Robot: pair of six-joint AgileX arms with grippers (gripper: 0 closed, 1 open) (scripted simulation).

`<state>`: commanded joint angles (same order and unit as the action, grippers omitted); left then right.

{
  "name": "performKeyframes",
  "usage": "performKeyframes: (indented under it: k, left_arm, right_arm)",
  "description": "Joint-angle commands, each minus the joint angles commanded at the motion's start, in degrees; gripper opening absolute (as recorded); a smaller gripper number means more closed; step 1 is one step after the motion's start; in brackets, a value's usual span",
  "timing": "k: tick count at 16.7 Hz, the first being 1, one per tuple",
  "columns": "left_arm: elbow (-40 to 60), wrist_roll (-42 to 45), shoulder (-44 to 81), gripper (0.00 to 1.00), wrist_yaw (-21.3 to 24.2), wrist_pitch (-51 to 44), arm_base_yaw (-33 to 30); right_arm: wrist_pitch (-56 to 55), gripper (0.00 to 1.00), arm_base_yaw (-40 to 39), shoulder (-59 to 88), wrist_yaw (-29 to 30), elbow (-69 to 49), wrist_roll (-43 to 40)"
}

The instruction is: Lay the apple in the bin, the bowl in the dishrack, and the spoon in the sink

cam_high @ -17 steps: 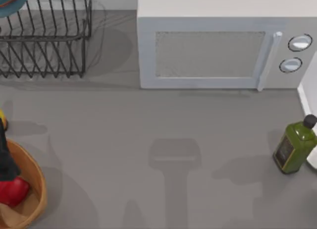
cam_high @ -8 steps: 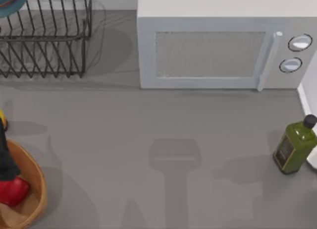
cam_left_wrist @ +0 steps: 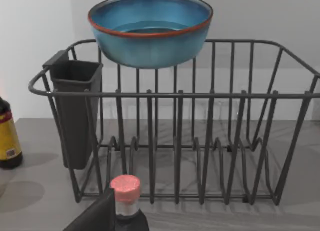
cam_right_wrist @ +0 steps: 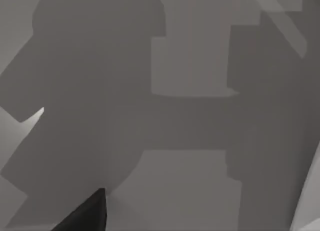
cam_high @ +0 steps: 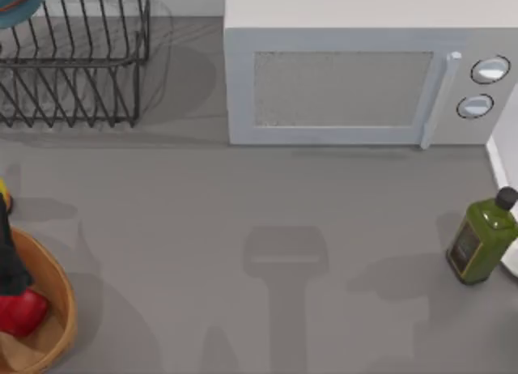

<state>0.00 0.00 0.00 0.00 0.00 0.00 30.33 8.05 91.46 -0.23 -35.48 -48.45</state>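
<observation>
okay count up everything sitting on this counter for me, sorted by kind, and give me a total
Bottles: 3, the green bottle, the yellow-labelled bottle, the pink-capped bottle
Fruit: 1, the apple
Round containers: 2, the bowl, the bin
Racks: 1, the dishrack
Appliances: 1, the microwave
Total: 8
</observation>
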Motion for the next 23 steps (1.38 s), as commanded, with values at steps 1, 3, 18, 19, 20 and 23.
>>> performKeyframes:
  k: [1, 3, 18, 19, 20, 23]
  left_arm:
    - [0.0, 0.0, 0.0, 1.0, 0.0, 0.0, 0.0]
    - [0.0, 0.0, 0.0, 1.0, 0.0, 0.0, 0.0]
    - [0.0, 0.0, 0.0, 1.0, 0.0, 0.0, 0.0]
    - [0.0, 0.0, 0.0, 1.0, 0.0, 0.0, 0.0]
    - [0.0, 0.0, 0.0, 1.0, 0.0, 0.0, 0.0]
    - [0.0, 0.0, 0.0, 1.0, 0.0, 0.0, 0.0]
  right_arm:
    - [0.0, 0.0, 0.0, 0.0, 0.0, 0.0, 0.0]
    - [0.0, 0.0, 0.0, 0.0, 0.0, 0.0, 0.0]
    - [29.3, 0.0, 1.4, -10.6, -0.3, -12.3, -0.1]
    - [31.8, 0.0, 1.4, -11.7, -0.2, -14.0, -0.2]
    - [33.8, 0.0, 1.2, -12.8, 0.0, -15.5, -0.3]
    - [36.0, 0.0, 1.0, -14.6, 0.3, -17.7, -0.4]
